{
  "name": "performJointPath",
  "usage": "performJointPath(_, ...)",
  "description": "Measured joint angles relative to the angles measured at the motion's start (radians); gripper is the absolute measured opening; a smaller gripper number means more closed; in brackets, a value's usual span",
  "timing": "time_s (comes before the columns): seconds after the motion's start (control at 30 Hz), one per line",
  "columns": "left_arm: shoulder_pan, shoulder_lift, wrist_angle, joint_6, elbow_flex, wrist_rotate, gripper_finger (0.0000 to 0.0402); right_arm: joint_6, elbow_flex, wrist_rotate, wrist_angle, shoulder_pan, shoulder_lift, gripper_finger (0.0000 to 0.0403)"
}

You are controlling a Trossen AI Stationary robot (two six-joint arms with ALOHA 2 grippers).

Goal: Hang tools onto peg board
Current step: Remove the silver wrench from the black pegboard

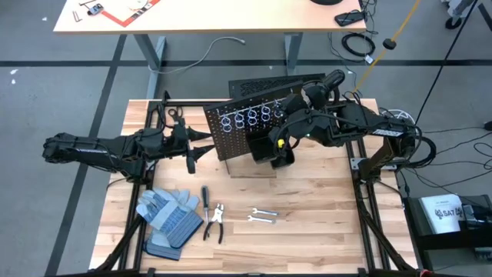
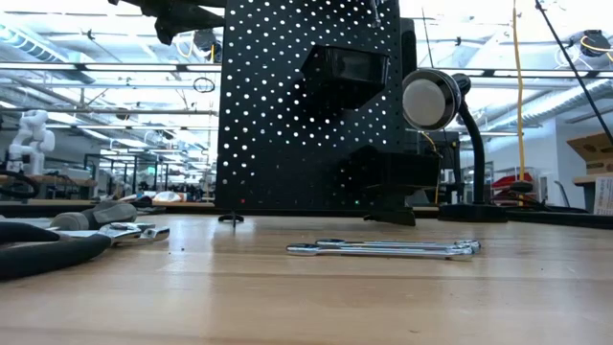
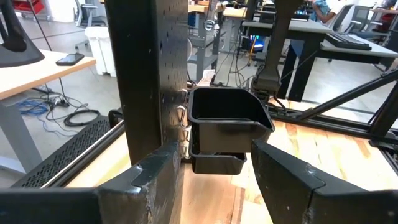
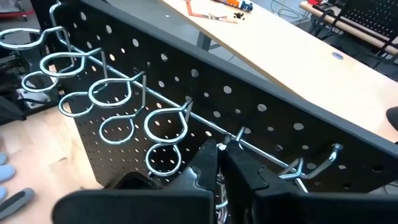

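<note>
Right gripper (image 4: 221, 163) fingers clenched at the peg board (image 1: 246, 127), perhaps pinching something thin; left gripper (image 1: 201, 145) fingers released. Wrenches (image 1: 263, 216): stiff, slippery, grab mid-shaft.

work gloves (image 1: 165, 215), desk lamp (image 2: 436, 101)

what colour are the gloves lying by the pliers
Grey with blue striped cuffs; the gloves show best in the high view.
</note>
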Motion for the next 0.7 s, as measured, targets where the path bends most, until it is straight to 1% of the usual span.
performJointPath(0.33, 0.000, 0.000, 0.000, 0.000, 0.000, 0.000, 0.0206, -0.076, -0.005, 0.009, 0.100, 0.016, -0.008, 0.0001)
performJointPath(0.7, 0.000, 0.000, -0.007, 0.000, 0.000, 0.000, 0.0206, -0.126, 0.010, 0.014, 0.165, 0.019, -0.029, 0.0000)
